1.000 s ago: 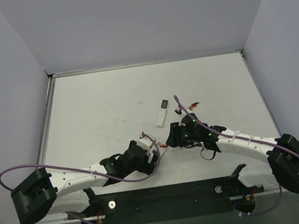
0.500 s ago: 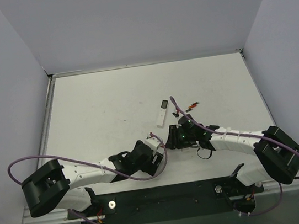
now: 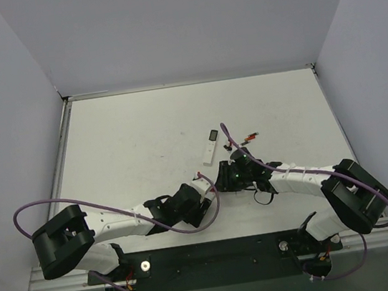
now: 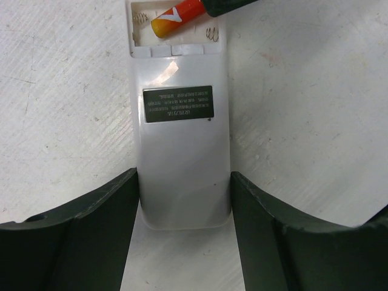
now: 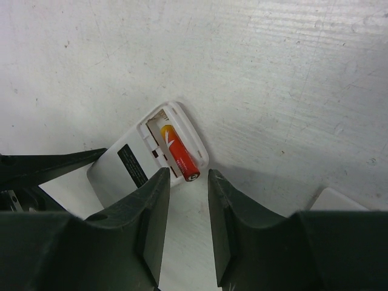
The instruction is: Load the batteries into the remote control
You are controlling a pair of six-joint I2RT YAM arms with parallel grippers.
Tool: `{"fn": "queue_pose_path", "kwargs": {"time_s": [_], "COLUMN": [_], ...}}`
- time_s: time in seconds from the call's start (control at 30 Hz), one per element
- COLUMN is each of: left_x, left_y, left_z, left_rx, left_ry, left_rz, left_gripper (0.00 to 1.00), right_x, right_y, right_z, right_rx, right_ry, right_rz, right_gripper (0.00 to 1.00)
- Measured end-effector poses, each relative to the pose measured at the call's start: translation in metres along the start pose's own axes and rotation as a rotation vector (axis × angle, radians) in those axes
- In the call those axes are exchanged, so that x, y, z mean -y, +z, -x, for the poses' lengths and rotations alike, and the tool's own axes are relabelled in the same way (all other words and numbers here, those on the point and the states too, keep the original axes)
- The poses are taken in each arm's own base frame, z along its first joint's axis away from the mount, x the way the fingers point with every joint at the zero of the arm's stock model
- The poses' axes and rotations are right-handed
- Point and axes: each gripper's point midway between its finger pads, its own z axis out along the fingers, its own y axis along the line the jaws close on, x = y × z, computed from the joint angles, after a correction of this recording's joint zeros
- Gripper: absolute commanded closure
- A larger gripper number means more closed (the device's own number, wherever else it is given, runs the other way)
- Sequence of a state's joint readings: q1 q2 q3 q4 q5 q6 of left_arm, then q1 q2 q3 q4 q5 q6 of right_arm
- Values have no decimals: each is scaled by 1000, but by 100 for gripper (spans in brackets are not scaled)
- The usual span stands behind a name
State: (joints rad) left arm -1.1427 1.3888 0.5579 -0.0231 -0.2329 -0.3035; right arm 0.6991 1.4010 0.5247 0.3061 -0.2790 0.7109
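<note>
**Both arms have drawn in around the remote**

Over the last second, the top view shows the left arm's big dark joint swinging rightward and the left gripper [image 4: 183, 176] sliding a little closer to the right one. The right arm's outer joint has pulled in toward the centre. The right gripper [image 5: 188, 171] has barely shifted.

The long, slim white remote with a dark screen [image 3: 211, 146] and the small red-and-dark loose batteries [image 3: 251, 137] lie where they did on the white table [image 3: 128, 140].

The short, broad white plastic remote control [image 4: 182, 157] lies back-up on the table between the two grippers, its dark rectangular label [image 4: 177, 104] showing. The left gripper's dark fingers [image 4: 124, 200] are closing on both long sides of its near end.

At the far end, the battery compartment [image 5: 159, 124] is uncovered and its coil springs [image 4: 140, 17] are visible. A red-and-orange cylindrical battery [image 5: 177, 151] lies slanted in it, its dark end at the compartment's edge.

The right gripper's fingers stand a narrow gap apart just at that end, with nothing visibly pinched between them.
</note>
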Motion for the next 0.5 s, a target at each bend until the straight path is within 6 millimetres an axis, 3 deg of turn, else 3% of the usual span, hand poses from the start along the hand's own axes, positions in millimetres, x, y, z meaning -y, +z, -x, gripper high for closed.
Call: {"fn": "queue_pose_path", "kwargs": {"time_s": [0.23,0.5], "left_x": [0,0], "left_y": [0,0], "left_z": [-1,0], "left_rx": [-3,-4], "left_ry": [1,2], "left_rz": [0,-2], "left_gripper": [33,43], "right_x": [-1,1], "right_y": [4,7], "right_z": [0,2], "right_rx": [-7,-6], "right_ry": [11,30], "right_rz": [15,16], "right_gripper": [77,86]}}
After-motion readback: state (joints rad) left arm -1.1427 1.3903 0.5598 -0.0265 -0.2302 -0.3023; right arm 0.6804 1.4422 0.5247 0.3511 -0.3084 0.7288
